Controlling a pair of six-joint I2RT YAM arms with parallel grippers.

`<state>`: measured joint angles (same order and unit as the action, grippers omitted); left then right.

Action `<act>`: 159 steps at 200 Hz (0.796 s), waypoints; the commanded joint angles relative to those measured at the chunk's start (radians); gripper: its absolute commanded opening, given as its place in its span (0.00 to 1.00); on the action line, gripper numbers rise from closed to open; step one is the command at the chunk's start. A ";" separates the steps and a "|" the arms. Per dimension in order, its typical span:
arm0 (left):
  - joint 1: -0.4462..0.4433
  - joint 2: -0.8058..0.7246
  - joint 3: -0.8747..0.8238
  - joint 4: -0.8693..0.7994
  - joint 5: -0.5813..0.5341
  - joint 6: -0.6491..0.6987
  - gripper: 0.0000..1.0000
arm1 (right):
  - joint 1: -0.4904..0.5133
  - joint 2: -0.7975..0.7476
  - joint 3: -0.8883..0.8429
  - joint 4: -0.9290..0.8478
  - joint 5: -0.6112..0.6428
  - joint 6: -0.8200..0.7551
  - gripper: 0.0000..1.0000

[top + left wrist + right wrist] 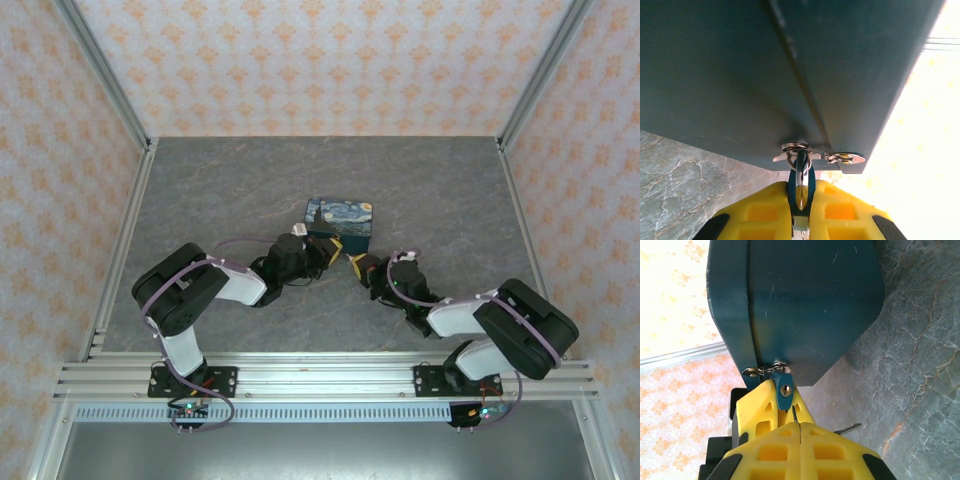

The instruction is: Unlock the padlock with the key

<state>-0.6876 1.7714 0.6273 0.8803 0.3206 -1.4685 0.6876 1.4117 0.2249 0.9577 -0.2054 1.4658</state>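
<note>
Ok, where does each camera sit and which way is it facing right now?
Top external: above and behind the bases, looking down on the table, left arm and right arm reaching to the starry box.
Left wrist: on the left arm, facing the box's side; its left hand shut on the padlock.
Right wrist: on the right arm, facing the padlock's keyhole; its right hand pinches the key.
Shared: both wrist views show the padlock at the box's hasp.

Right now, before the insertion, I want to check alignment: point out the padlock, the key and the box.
padlock (784, 390), right wrist view, on the keyhole in its blue body.
key (794, 413), right wrist view, on its thin blade below the padlock.
box (810, 305), right wrist view, on its dark blue side wall.
</note>
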 commanded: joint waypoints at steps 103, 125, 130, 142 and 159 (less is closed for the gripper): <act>-0.010 -0.040 0.014 0.050 -0.016 -0.006 0.00 | 0.006 0.085 0.048 0.101 0.018 0.027 0.00; -0.010 -0.041 0.012 0.049 -0.014 -0.006 0.00 | 0.006 0.087 0.053 0.102 0.017 0.027 0.00; -0.010 -0.042 0.012 0.049 -0.014 -0.006 0.00 | 0.006 0.087 0.054 0.102 0.016 0.027 0.00; -0.010 -0.044 0.011 0.052 -0.012 -0.008 0.00 | 0.006 0.088 0.056 0.101 0.016 0.027 0.00; -0.012 -0.044 0.011 0.052 -0.010 -0.009 0.00 | 0.006 0.092 0.059 0.101 0.015 0.026 0.00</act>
<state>-0.6876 1.7714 0.6273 0.8803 0.3210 -1.4693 0.6876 1.4918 0.2619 1.0279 -0.2054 1.4845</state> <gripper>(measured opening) 0.102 0.043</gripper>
